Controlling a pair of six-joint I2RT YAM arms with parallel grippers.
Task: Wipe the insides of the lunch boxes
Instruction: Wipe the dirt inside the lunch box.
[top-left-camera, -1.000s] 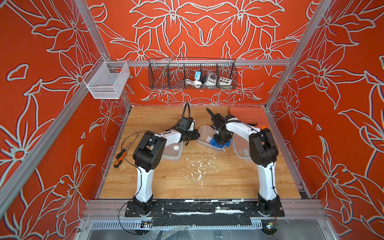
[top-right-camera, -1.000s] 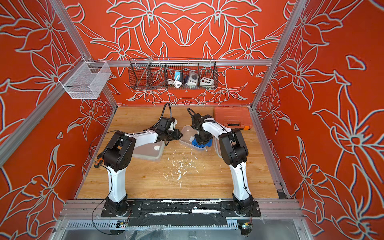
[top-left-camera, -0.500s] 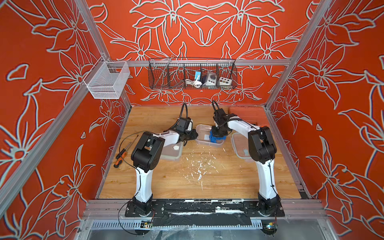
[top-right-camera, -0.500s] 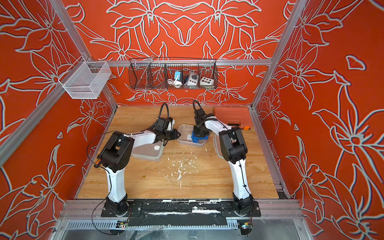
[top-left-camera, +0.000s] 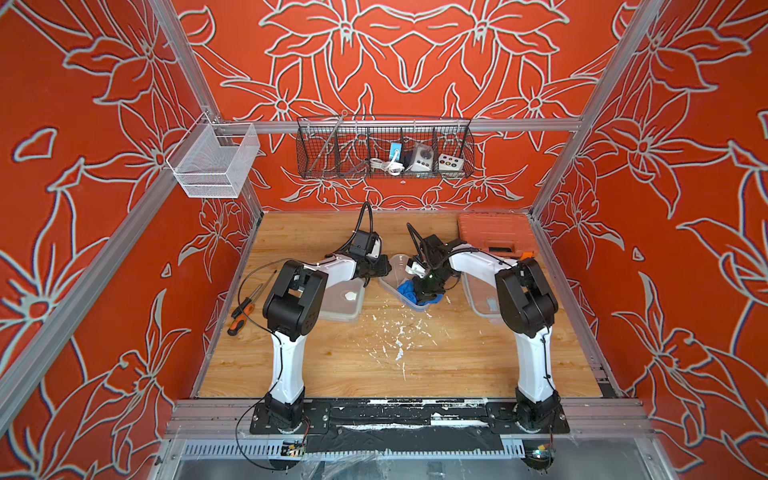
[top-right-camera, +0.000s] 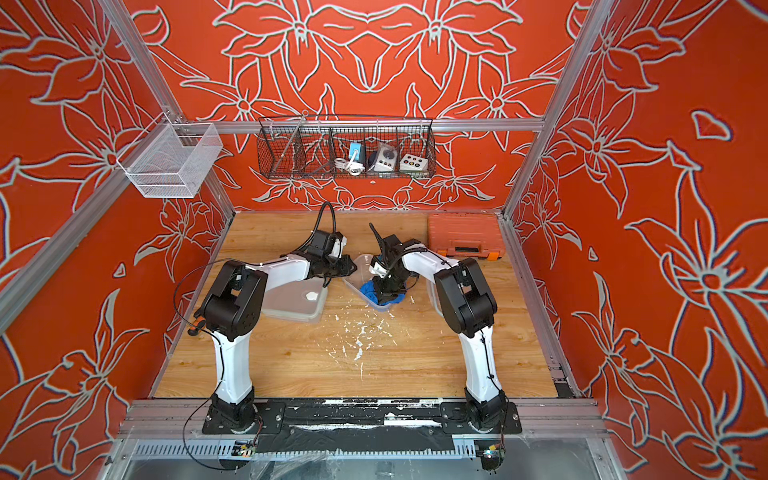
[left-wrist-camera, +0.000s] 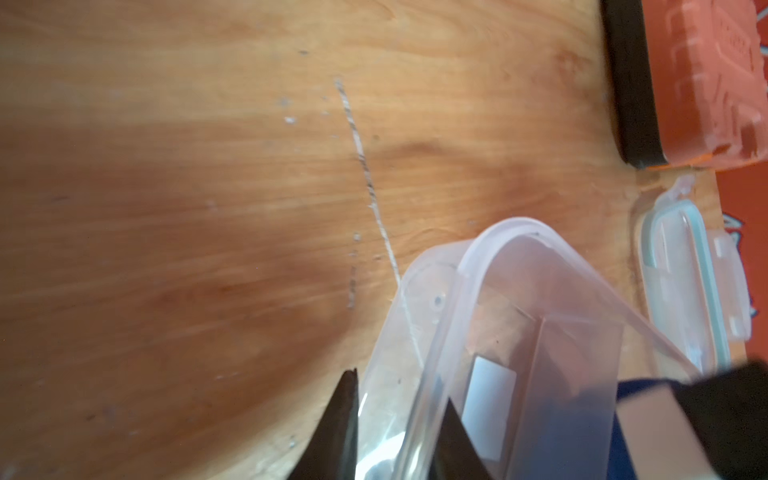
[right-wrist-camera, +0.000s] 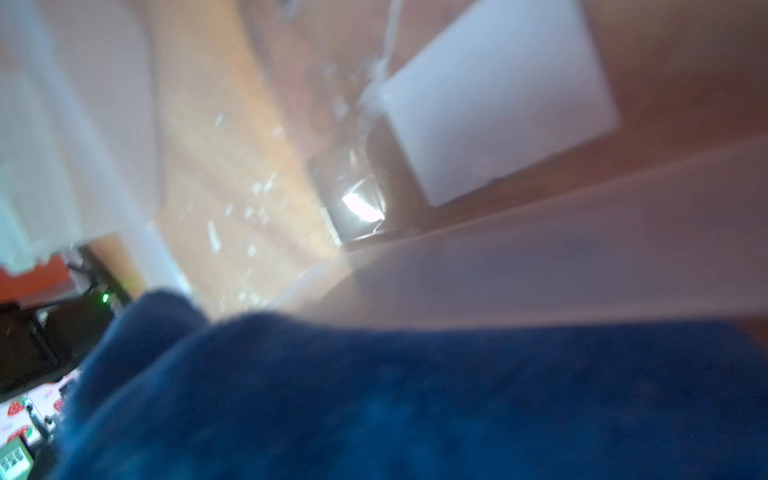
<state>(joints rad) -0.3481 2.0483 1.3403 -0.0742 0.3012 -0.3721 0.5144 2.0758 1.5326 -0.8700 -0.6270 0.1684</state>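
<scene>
Wiping is under way on the divided lunch box (top-left-camera: 395, 270), sitting mid-table between the two arms with one end tipped up.

The left hand (left-wrist-camera: 399, 436) has it by the rim. In the left wrist view we see one dark finger (left-wrist-camera: 345, 428) outside the wall and one inside, drawn in close around the thin plastic, steadying it.

Over to the right hand (top-left-camera: 428, 291): it is pinched tight on the blue cloth (top-left-camera: 407, 289) and is down inside the box. The cloth is bunched in the compartment nearer the robot. From the right wrist, cloth fills the foreground, with the white label (right-wrist-camera: 498, 95) showing through the floor beyond the divider.

So where do we stand? We'd call it partway through box one. The near compartment is getting its rub. Whether the far one is clean, we cannot tell from here.

The second lunch box (top-left-camera: 340, 299) lies just beside, partly under the left arm, with a white smear (top-left-camera: 350, 296) plainly on its floor. That one looks untouched, so we judge it is left to do.

White crumbs (top-left-camera: 395, 345) are scattered over the table (top-left-camera: 332, 374), and a lid (top-left-camera: 482, 295) lies by the right arm.
</scene>
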